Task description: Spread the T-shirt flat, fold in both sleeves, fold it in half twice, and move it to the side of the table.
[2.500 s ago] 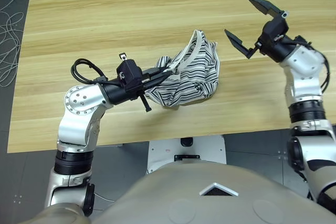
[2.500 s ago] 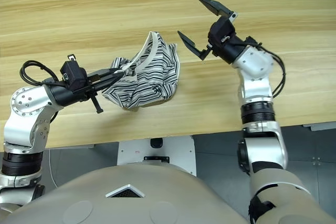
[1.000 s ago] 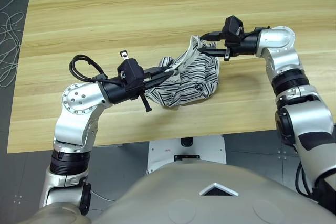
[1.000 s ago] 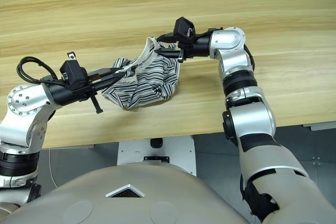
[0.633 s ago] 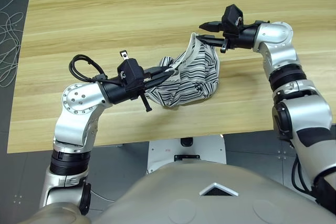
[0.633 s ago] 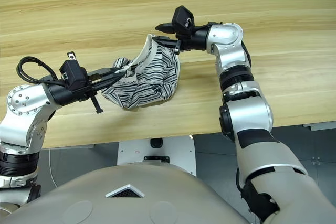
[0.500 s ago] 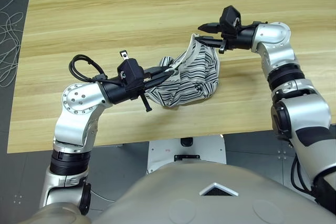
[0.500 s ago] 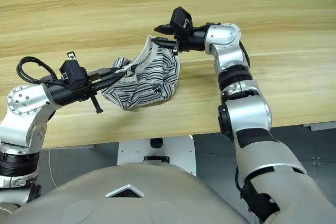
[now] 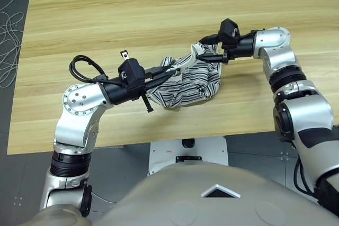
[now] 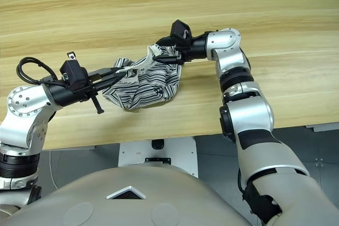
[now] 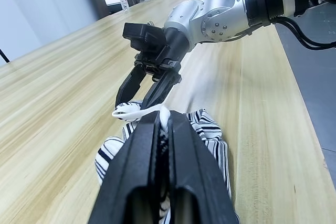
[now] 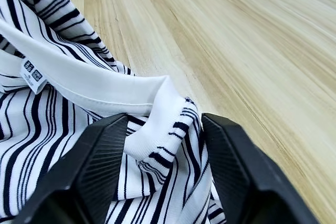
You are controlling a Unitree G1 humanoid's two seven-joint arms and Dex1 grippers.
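The black-and-white striped T-shirt (image 9: 186, 80) lies bunched in a lump on the wooden table (image 9: 132, 9), near its front edge. My left gripper (image 9: 172, 69) is shut on a white-edged fold at the shirt's left side, also seen close up (image 11: 164, 116). My right gripper (image 9: 203, 50) is at the shirt's top right, open, its fingers (image 12: 105, 166) straddling the white collar band (image 12: 157, 103) with cloth between them. From the left wrist view the right gripper (image 11: 135, 99) shows its fingers spread on either side of that band.
Bare wood stretches on the far side and to both sides of the shirt. The table's front edge (image 9: 159, 140) runs just below the bundle. Loose cables (image 9: 8, 41) lie on the dark floor beyond the table's left edge.
My right arm swung in from the right and its open gripper came down over the collar, pressing that raised part of the shirt lower. The left gripper kept still, holding its fold.
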